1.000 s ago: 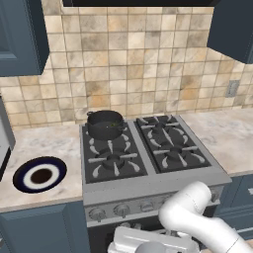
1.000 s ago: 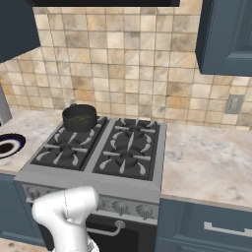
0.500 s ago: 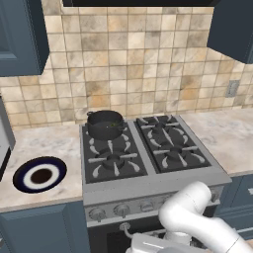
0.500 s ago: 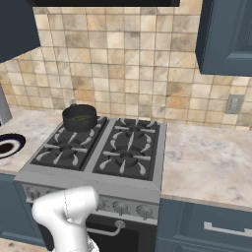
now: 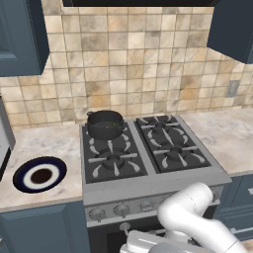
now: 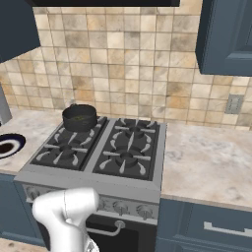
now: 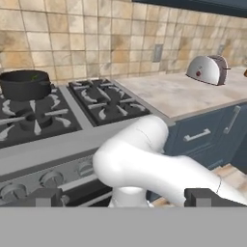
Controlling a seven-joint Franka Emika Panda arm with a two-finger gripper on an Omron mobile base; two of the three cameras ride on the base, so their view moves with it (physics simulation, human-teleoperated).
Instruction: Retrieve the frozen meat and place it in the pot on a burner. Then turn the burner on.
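Against the pictures of a moment ago, the stove, pot and plate are found unmoved. Only the hand is shifted a little sideways, low in front of the oven, and the jaws are kept just as wide. The gripper [image 7: 126,198] is seen fully spread, and nothing is held between its fingertips [image 7: 48,197].

The pot [image 7: 25,84] is seen well ahead of the gripper, up and to its left, on the back burner [image 5: 89,137] on that side. A small green-tinged sliver, taken to be the frozen meat [image 5: 114,124], is made out inside the pot, though it is too small for certainty. The placing is therefore judged done, and the lighting of the burner is what is left.

The knobs [image 7: 50,179] are ranged along the stove front just ahead of the left fingertip, near enough for a short reach. Open room is offered below the counter edge, ahead of the gripper. The oven handle [image 6: 106,230] is to be cleared beneath the knobs. The plate [image 5: 39,175] lies well apart to the left.
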